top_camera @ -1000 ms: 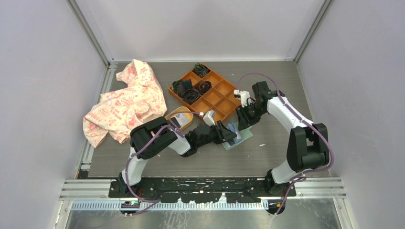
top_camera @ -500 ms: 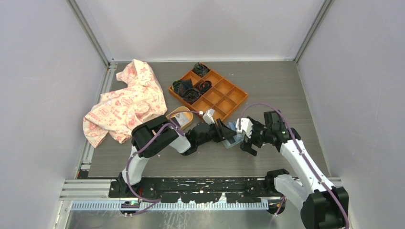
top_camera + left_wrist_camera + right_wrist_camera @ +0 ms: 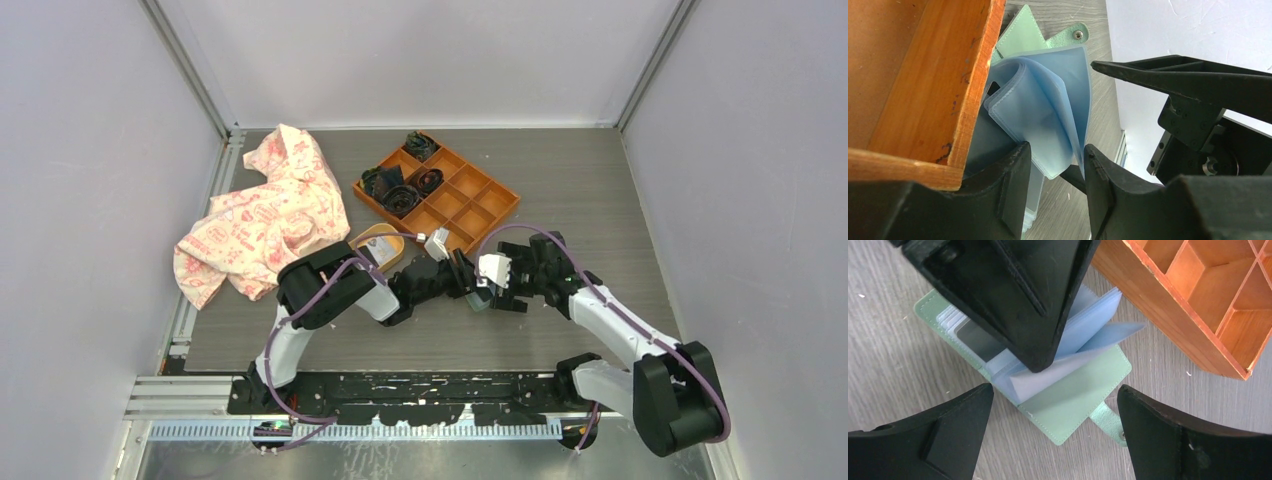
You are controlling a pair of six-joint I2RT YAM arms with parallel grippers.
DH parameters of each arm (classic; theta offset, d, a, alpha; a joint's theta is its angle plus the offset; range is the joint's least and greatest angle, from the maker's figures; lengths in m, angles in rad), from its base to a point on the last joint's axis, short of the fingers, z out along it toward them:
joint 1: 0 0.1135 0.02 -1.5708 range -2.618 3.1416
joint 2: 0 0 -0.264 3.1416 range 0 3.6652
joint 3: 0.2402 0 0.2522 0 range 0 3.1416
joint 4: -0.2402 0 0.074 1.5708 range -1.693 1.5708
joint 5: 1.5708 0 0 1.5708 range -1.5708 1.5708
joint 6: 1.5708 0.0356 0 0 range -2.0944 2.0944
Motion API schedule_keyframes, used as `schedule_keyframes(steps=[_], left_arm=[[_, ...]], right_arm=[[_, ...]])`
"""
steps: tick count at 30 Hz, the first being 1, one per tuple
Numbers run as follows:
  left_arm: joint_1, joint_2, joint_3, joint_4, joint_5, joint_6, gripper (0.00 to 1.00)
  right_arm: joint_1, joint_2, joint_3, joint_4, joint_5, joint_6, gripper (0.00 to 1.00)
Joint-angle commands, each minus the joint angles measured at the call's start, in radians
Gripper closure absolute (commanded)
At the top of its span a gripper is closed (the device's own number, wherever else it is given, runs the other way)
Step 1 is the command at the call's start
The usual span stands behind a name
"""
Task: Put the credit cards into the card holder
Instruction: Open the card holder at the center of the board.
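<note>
The left gripper [image 3: 1055, 155] pinches blue sleeves [image 3: 1048, 115] of the card holder [image 3: 1078, 395] beside the orange tray [image 3: 1168, 305]. The right gripper [image 3: 1054, 390] hangs there, spread wide.

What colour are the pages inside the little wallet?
Pale blue pages, clearest in the right wrist view.

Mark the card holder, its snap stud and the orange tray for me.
card holder [image 3: 1075, 397]: right wrist view, on the green cover.
snap stud [image 3: 1078, 34]: left wrist view, on the metal stud at the tab's end.
orange tray [image 3: 1158, 300]: right wrist view, on its outer wall.
</note>
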Motion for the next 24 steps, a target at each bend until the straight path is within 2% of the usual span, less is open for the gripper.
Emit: schedule_keyframes(steps=[1, 9, 24], left_arm=[[0.006, 0.014, 0.025, 0.074, 0.011, -0.001, 0.56], [0.010, 0.019, 0.032, 0.074, 0.025, -0.005, 0.56], [0.017, 0.017, 0.020, 0.093, 0.036, -0.005, 0.51]], right_arm=[[0.037, 0.033, 0.009, 0.119, 0.100, 0.003, 0.01], [0.045, 0.031, -0.009, 0.163, 0.149, 0.008, 0.03], [0.044, 0.012, 0.003, 0.251, 0.203, 0.208, 0.12]])
